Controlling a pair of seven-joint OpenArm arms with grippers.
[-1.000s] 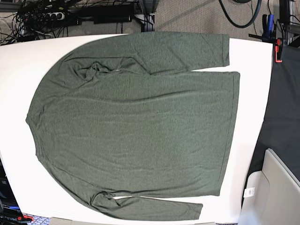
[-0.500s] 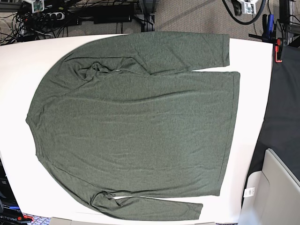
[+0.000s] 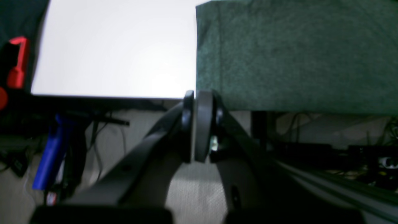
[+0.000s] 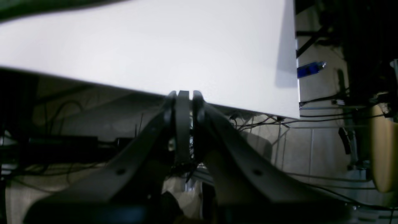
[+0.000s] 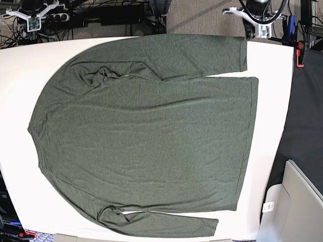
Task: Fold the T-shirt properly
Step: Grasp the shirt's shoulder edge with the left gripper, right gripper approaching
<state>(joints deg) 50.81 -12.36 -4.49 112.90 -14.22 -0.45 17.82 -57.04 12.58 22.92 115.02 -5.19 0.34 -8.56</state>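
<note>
The left gripper [image 3: 195,124], jaws pressed together, hangs just off the counter [image 3: 118,49] edge beside the T-shirt [image 3: 295,56] sleeve cuff, nearer than the equally closed right gripper [image 4: 183,124]

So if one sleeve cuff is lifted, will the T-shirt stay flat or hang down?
The T-shirt likely droops: its thin knit lies limp, wrinkled near one armpit. It probably drags rather than slides whole, being spread wide over the white table.

Both arms at the top edge of the base view, grippers closed.

Left gripper [image 3: 196,102] appears upper right in the base view [image 5: 254,22], jaws pressed together, holding nothing. Right gripper [image 4: 183,99] appears upper left [image 5: 34,17], jaws likewise together, holding nothing.
</note>
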